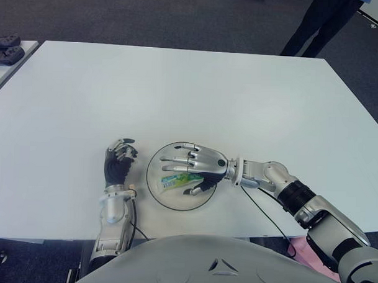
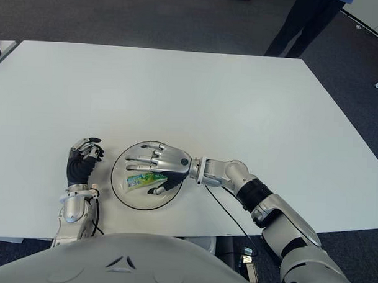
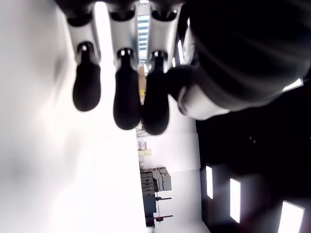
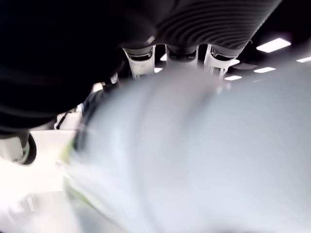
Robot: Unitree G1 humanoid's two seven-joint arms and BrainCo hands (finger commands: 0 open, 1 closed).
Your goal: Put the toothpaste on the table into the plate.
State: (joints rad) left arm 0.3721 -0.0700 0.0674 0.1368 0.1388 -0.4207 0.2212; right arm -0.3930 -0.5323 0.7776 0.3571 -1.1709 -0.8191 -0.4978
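A white table (image 1: 240, 100) on dark carpet carries the plate (image 1: 155, 191). My right hand (image 1: 197, 163) hovers over it, fingers (image 1: 176, 158) open above the toothpaste (image 1: 175, 180); my left hand (image 1: 118, 164) sits curled and empty just left of the plate.

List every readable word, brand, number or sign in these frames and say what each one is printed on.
None can be read.
Toothpaste: green and white print shows, too small and partly covered by the right robot hand over the plate.
White table: no marking.
Left robot hand, beside the plate on its left: no label visible.

Green-white toothpaste (image 1: 177, 181); clear dark-rimmed plate (image 1: 155, 191); white table (image 1: 197, 98).
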